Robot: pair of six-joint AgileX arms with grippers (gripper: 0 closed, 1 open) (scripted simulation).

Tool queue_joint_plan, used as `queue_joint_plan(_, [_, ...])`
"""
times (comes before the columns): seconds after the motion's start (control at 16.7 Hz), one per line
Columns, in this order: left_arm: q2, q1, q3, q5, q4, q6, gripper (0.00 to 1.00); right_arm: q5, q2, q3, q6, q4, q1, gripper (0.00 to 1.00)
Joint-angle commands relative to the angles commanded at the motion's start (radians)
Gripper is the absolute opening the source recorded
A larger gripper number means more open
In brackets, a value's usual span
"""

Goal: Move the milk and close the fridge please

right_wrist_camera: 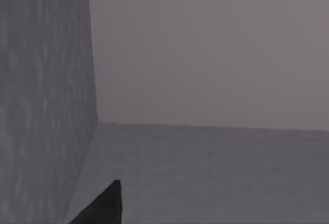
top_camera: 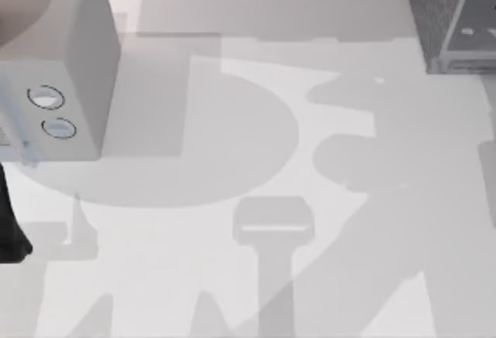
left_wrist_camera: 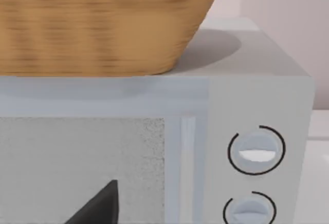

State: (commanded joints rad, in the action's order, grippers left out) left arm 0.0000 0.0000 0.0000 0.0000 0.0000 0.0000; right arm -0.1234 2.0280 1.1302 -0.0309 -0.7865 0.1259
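We see the fridge [top_camera: 453, 20] at the bench's [top_camera: 232, 160] far right corner, speckled wall beside our right claw [right_wrist_camera: 100, 206]. The milk's place we cannot tell. Our left claw [left_wrist_camera: 97, 206] faces the microwave [left_wrist_camera: 257, 131]; neither claw's state is readable. Both steps look undone.

A dark part of my left arm [top_camera: 11, 225] showed at the table's left edge. One dark fingertip [left_wrist_camera: 100, 206] of the left gripper, and one [right_wrist_camera: 103, 206] of the right, showed in the wrist views; their poses were perhaps unreadable.
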Motion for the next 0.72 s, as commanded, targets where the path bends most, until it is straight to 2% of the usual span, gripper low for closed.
queue_joint_plan(0.42, [0.0,0.0,0.0,0.0,0.0,0.0,1.0,0.081,-0.662,-0.411,-0.002,0.198,-0.1,1.0])
queue_joint_plan(0.72, [0.0,0.0,0.0,0.0,0.0,0.0,1.0,0.113,-1.093,-0.617,-0.002,0.317,-0.128,1.0])
